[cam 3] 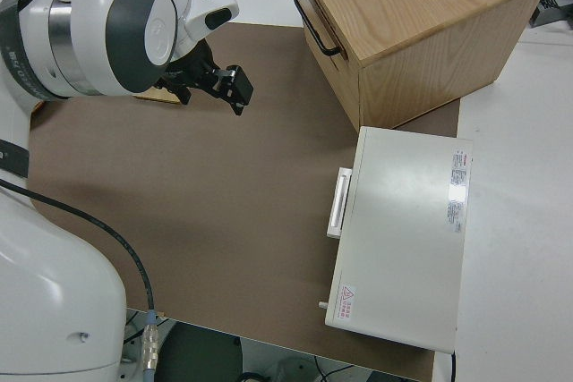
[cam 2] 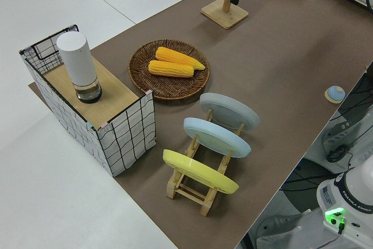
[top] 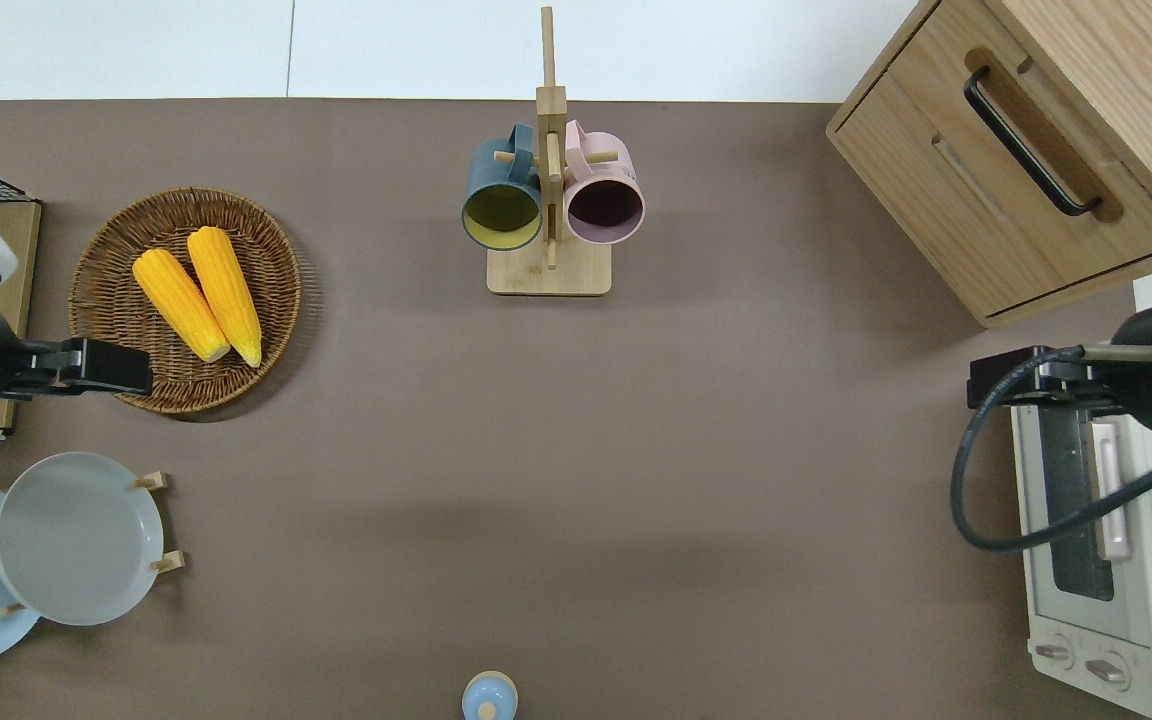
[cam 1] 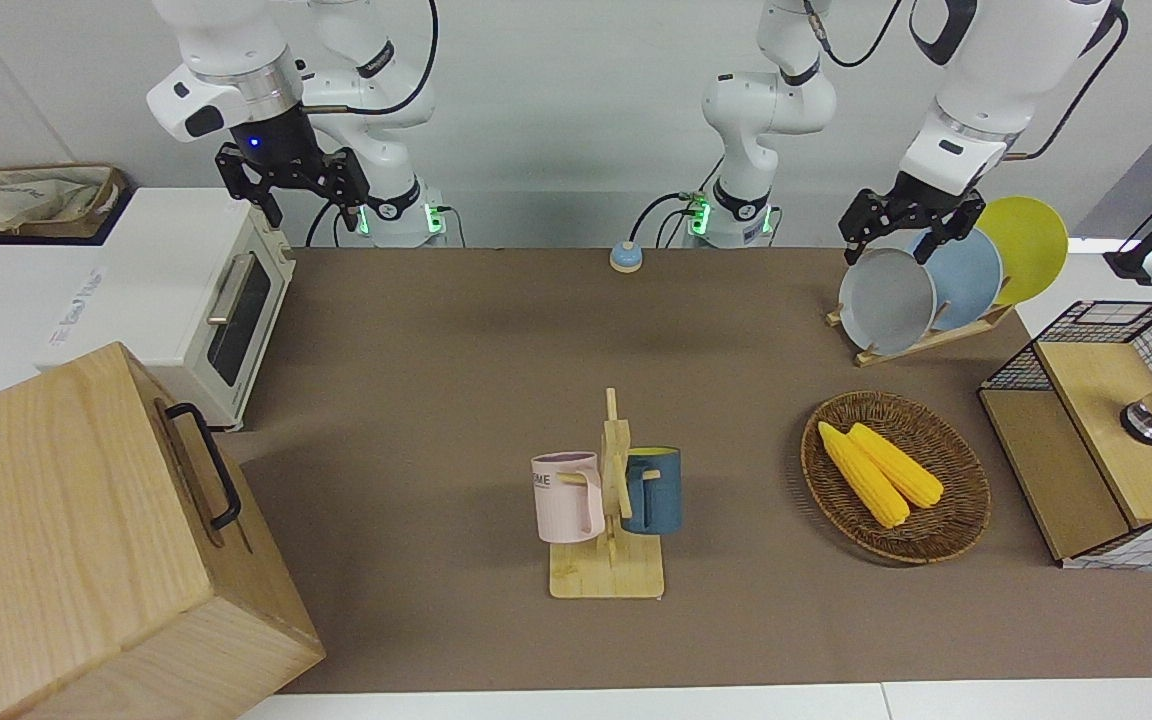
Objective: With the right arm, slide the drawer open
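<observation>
The drawer (cam 1: 198, 470) is a light-wood front panel with a black bar handle (top: 1031, 140). It sits flush in the big light-wood box (cam 1: 76, 540) at the right arm's end of the table, and its handle also shows in the right side view (cam 3: 313, 17). My right gripper (cam 1: 311, 212), with a blue light on its wrist, hangs open and empty in the air. In the overhead view it (top: 984, 380) is over the toaster oven's front edge, at the oven's end toward the box, apart from the handle. My left arm is parked, its gripper (cam 1: 891, 248) open.
A white toaster oven (top: 1086, 560) stands beside the box, nearer to the robots. A wooden mug rack (cam 1: 608, 570) with two mugs stands mid-table. A basket (cam 1: 956, 520) of corn, a plate rack (cam 1: 921, 345) and a wire-mesh box (cam 1: 1106, 440) are at the left arm's end.
</observation>
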You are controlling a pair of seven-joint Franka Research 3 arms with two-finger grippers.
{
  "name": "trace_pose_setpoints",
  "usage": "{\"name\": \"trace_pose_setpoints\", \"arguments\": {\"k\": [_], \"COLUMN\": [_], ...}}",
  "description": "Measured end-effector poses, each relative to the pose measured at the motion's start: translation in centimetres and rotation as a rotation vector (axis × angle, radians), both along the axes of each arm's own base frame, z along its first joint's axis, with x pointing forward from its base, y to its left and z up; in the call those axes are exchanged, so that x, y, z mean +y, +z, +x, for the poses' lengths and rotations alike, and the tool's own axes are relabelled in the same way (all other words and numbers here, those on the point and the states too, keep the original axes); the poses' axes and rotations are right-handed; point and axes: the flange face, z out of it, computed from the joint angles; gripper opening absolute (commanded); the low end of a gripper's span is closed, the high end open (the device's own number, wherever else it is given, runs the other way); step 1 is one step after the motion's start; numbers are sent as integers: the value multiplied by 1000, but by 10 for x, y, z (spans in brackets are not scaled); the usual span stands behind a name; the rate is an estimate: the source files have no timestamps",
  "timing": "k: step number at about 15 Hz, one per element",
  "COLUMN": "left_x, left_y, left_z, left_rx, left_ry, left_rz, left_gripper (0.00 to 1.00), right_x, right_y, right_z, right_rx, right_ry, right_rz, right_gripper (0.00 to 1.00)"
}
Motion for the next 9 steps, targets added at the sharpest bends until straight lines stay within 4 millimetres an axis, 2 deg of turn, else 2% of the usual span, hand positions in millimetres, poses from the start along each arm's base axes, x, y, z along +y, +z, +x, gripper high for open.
{"name": "trace_pose_setpoints", "arguments": {"k": [9], "left_x": [0], "left_y": [0], "left_z": [0], "left_rx": [0], "left_ry": [0], "left_rz": [0], "left_gripper": [998], "right_x": [-5], "right_y": [1], "right_z": [1], "right_rx": [-7], "right_ry": [-8], "right_rz": [-13], "right_gripper": [983]}}
